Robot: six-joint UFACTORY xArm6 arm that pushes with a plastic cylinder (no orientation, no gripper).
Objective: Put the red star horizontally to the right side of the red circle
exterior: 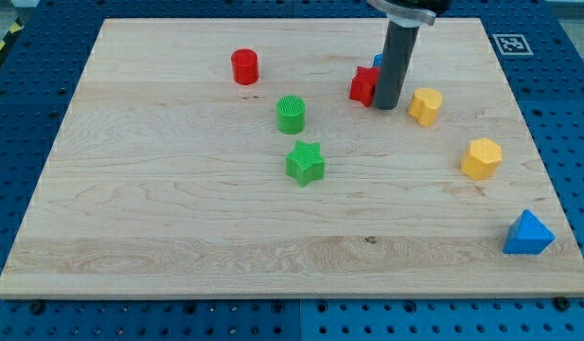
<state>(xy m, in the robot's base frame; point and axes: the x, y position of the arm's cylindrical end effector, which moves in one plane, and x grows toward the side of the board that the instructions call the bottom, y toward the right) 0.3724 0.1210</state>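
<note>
My tip (pixel 386 106), a plain dark rod with no end effector jaws to spread or pinch, touches the right edge of the small red plastic star block (pixel 363 86), which lies well right of the red cylindrical circle block (pixel 244 66) and slightly lower. The step in hand looks like nudging the star; next it likely needs a short push toward the view's top to level it with the circle. The pale wooden table (pixel 178 218) rests on blue perforated flooring (pixel 575 114).

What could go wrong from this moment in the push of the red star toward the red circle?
My tip sits at the right edge of the red star-shaped block, so a leftward push may spin it off line. A small blue block sits partly hidden behind the rod and could get dragged along. The star could overshoot and knock the red cylindrical block.
</note>
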